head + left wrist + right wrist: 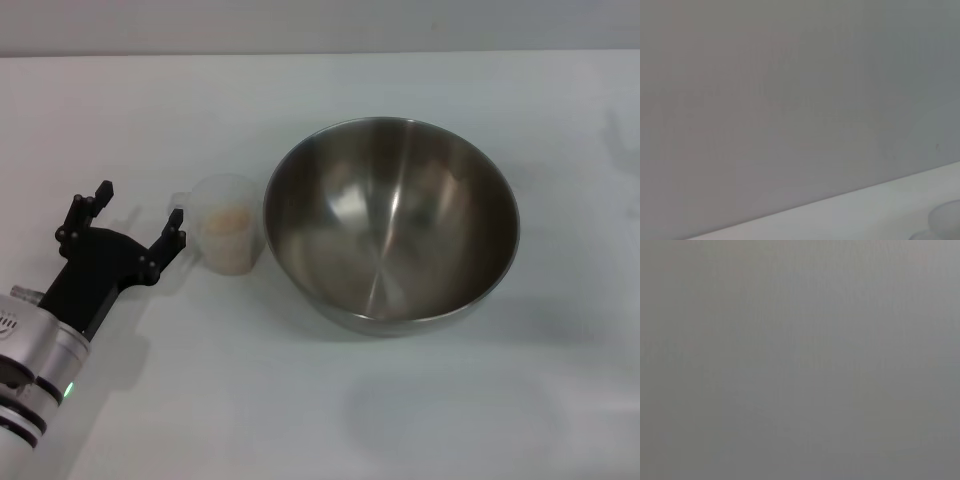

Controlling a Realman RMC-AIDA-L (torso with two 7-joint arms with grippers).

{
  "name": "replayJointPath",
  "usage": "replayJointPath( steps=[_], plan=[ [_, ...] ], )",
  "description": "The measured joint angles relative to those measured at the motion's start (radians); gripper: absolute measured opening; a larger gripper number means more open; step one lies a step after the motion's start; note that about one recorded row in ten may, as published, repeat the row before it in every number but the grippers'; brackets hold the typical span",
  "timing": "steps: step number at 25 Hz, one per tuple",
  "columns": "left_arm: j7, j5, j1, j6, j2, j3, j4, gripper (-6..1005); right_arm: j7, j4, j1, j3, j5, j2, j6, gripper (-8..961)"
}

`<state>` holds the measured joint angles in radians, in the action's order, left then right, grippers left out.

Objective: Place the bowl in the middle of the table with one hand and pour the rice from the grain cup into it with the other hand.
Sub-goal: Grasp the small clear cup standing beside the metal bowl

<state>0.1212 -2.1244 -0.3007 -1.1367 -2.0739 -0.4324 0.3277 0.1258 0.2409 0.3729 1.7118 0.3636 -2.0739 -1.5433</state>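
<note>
Left gripper (pixel 137 212) hovering with jaws spread wide, just beside handle of small clear plastic grain cup (pixel 229 238) holding pale beige rice (pixel 229 219); large shiny stainless-steel bowl (pixel 391 222) sitting mid white table (pixel 300 410), touching cup

The left arm reaches in from the lower left of the head view, its left gripper (pixel 138 216) spread wide, black fingers (pixel 88 210) pointing up-right.

From the left wrist camera, most of the view is a plain grey backdrop. A slanted strip of white counter (pixel 850 215) crosses the lower part. At the corner sits a faint, pale rounded rim, possibly the grain cup (pixel 946 220), too blurred to tell.
</note>
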Motion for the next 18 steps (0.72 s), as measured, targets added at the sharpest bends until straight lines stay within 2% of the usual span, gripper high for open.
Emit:
replayJointPath(
  steps=[7, 13, 18],
  plan=[
    [0.0, 0.0, -0.036, 0.035, -0.001, -0.005, -0.006, 821, 0.0, -0.002, 0.009, 0.0, 0.002, 0.0, 0.008, 730],
    [0.0, 0.0, -0.053, 0.07, -0.003, -0.061, -0.006, 820, 0.0, -0.004, 0.016, 0.0, 0.004, 0.0, 0.011, 730],
    [0.0, -0.005, -0.065, 0.082, -0.003, -0.061, -0.011, 819, 0.0, -0.005, 0.023, 0.0, 0.002, 0.0, 0.021, 730]
  ],
)
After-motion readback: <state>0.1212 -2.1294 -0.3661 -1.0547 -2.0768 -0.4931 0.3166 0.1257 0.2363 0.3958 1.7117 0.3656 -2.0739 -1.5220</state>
